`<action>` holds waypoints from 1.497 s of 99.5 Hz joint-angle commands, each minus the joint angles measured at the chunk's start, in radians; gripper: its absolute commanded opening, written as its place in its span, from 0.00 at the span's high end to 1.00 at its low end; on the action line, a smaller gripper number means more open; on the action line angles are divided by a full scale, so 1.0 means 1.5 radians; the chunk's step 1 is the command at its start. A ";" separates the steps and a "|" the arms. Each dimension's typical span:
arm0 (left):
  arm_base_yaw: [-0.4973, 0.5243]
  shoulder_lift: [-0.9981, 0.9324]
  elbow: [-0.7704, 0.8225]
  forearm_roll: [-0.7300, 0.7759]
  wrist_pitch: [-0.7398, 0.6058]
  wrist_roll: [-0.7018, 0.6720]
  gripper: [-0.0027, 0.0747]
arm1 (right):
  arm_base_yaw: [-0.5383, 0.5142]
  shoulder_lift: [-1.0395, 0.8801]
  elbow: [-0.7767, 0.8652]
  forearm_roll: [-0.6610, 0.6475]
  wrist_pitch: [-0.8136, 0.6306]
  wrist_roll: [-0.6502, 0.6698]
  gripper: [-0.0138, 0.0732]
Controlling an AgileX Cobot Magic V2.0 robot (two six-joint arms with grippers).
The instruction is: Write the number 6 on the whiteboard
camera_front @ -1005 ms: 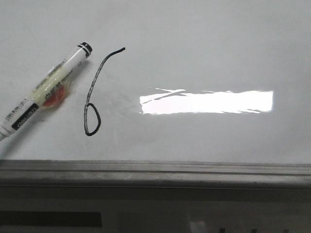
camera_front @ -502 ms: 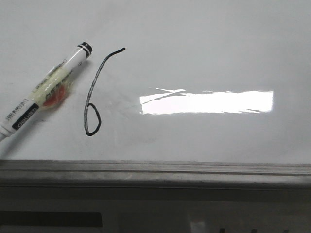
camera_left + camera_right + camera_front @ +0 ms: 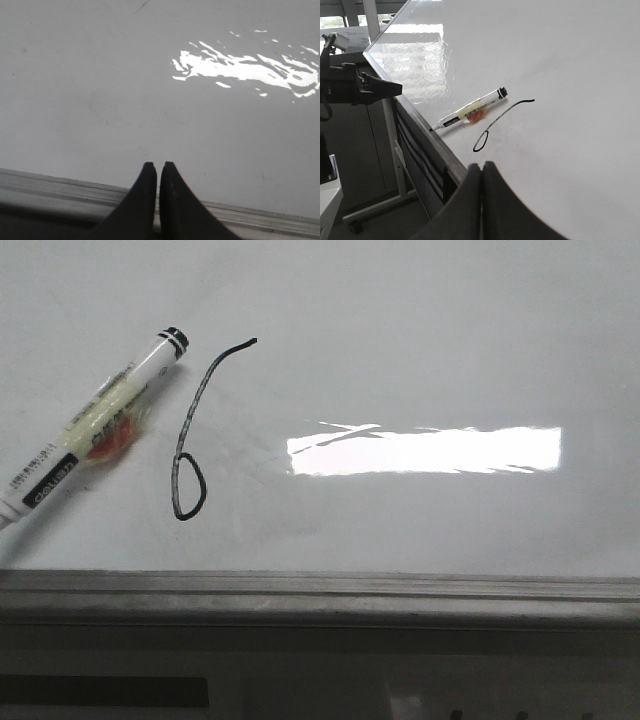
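Observation:
The number 6 [image 3: 192, 435] is drawn in thin black line on the whiteboard [image 3: 420, 350], a slanted stem with a small loop at the bottom. It also shows in the right wrist view [image 3: 495, 125]. A white marker [image 3: 90, 432] lies flat on the board just left of the figure; it shows in the right wrist view [image 3: 469, 114] too. My left gripper [image 3: 157, 165] is shut and empty over the whiteboard [image 3: 100, 90] near its frame. My right gripper [image 3: 482, 165] is shut and empty over the near edge of the whiteboard [image 3: 560, 75], short of the figure.
The board's grey metal frame [image 3: 320, 590] runs along the near edge. A bright rectangular glare [image 3: 425, 450] lies right of the figure. In the right wrist view a dark arm part [image 3: 355, 87] and a stand leg [image 3: 392, 145] sit beyond the board's edge.

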 commanded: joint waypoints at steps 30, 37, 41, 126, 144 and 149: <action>0.000 -0.020 0.017 -0.001 -0.031 0.000 0.99 | 0.000 0.003 -0.016 -0.009 -0.054 -0.003 0.91; 0.000 -0.020 0.017 -0.001 -0.031 0.000 0.99 | 0.000 0.003 -0.016 -0.009 -0.054 -0.003 0.91; 0.000 -0.020 0.017 -0.001 -0.031 0.000 0.99 | 0.000 0.003 -0.016 -0.009 -0.054 -0.003 0.91; 0.000 -0.020 0.017 -0.001 -0.031 0.000 0.99 | -0.066 -0.025 -0.012 -0.009 -0.051 -0.003 0.91; 0.000 -0.020 0.017 -0.001 -0.031 0.000 0.99 | -0.209 -0.034 -0.008 -0.009 -0.051 -0.003 0.91; 0.000 -0.020 0.017 -0.001 -0.031 0.000 0.99 | -0.259 -0.035 -0.008 -0.009 -0.051 -0.003 0.91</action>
